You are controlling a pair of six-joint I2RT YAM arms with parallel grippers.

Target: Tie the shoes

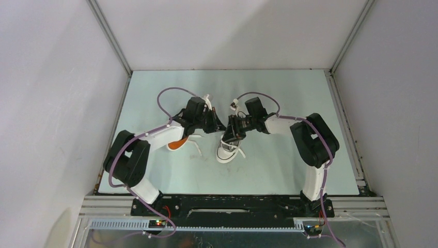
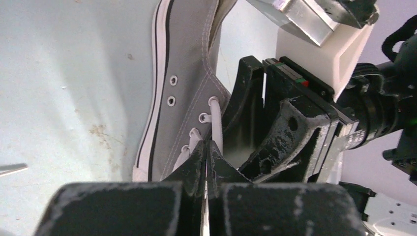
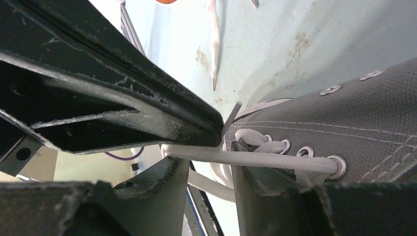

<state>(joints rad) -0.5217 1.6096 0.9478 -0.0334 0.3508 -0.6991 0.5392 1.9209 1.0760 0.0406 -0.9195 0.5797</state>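
Jaws of the left gripper (image 2: 207, 147) are pressed tight together, and a white lace (image 2: 215, 123) runs from the top eyelet of the grey sneaker (image 2: 187, 64) straight down into their tips, with a sliver of white showing between the closed fingers. Just beside them sits the right gripper (image 3: 210, 172), its jaws standing apart. The same lace crosses the gap between them, stretched taut from the eyelet but not pinched by either finger. The two grippers meet tip to tip over the sneaker's lacing, the left one coming in from the left, the right one from the right.

The sneaker itself lies directly below both grippers near the middle of the table (image 1: 289, 98), its white toe cap pointing toward the arm bases. The second sneaker (image 1: 177, 145) lies to the left, mostly hidden under the left arm — only its orange sole shows. A loose lace (image 3: 214, 44) trails over the table between the two shoes.
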